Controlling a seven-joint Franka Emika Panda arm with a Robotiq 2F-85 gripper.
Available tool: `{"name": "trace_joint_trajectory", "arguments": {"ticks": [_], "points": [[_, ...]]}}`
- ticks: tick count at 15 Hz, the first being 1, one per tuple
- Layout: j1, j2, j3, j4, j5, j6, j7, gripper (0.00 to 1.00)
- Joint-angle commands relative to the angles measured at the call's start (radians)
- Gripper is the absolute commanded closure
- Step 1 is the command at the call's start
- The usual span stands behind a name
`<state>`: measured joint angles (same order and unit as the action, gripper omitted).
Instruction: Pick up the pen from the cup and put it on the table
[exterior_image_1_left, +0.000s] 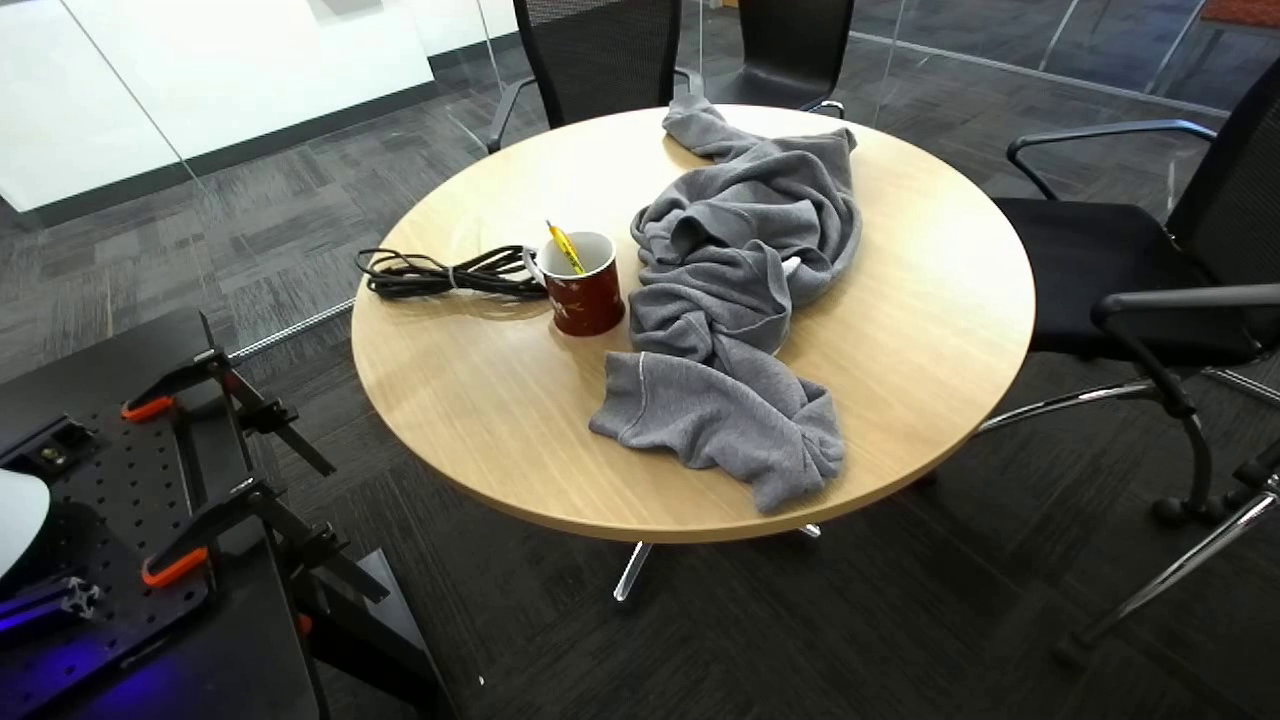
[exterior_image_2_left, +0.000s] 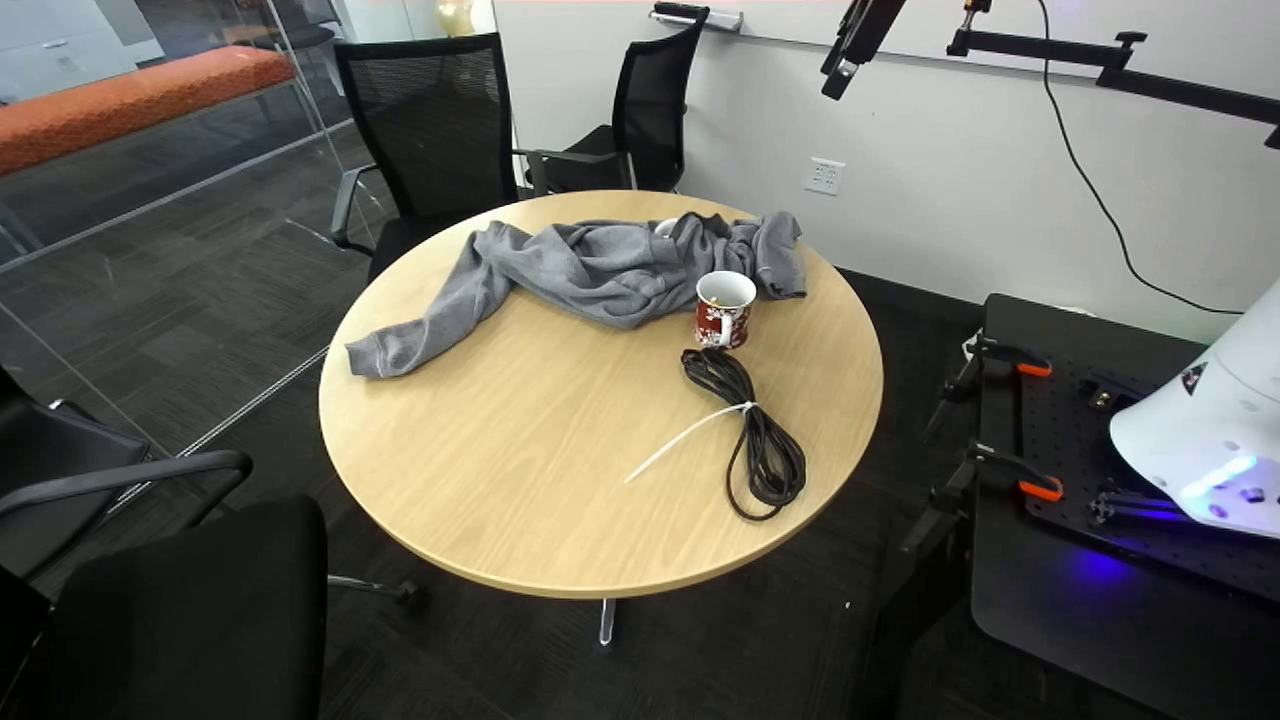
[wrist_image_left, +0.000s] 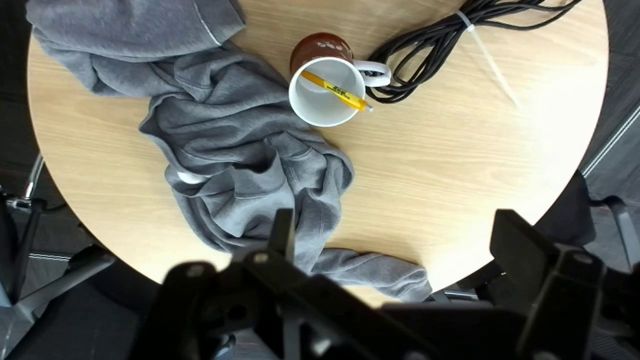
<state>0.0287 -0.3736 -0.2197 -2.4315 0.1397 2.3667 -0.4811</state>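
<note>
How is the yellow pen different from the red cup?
The pen is thin and yellow; the cup is wide and dark red outside. The pen leans partly inside the cup; the cup stands upright on the table. The cup has a handle; the pen has none. Both carry markings.

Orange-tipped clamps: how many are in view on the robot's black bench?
2, both on the bench edge facing the round table. In an exterior view, the near clamp sits closer to the camera, the far clamp beyond it. More could be hidden behind the robot's white base.
</note>
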Motion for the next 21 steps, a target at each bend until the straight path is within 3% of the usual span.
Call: {"name": "trace_joint_trajectory", "arguments": {"ticks": [1,5,8,9,12,18,21], "points": [[0.087,0.019,-0.068,-0.006,0.197,0.107,-0.210,0.00],[0.179,0.029,-0.146,0.010,0.526,0.088,-0.544,0.00],[0.240,0.034,-0.216,0.026,0.689,0.019,-0.788,0.00],[0.187,0.044,-0.175,0.035,0.748,-0.031,-0.870,0.00],[0.123,0.090,-0.153,0.056,0.798,-0.185,-1.036,0.00],[-0.007,0.217,-0.054,0.080,0.762,-0.172,-1.092,0.00],[-0.039,0.266,-0.035,0.095,0.794,-0.193,-1.208,0.00]]}}
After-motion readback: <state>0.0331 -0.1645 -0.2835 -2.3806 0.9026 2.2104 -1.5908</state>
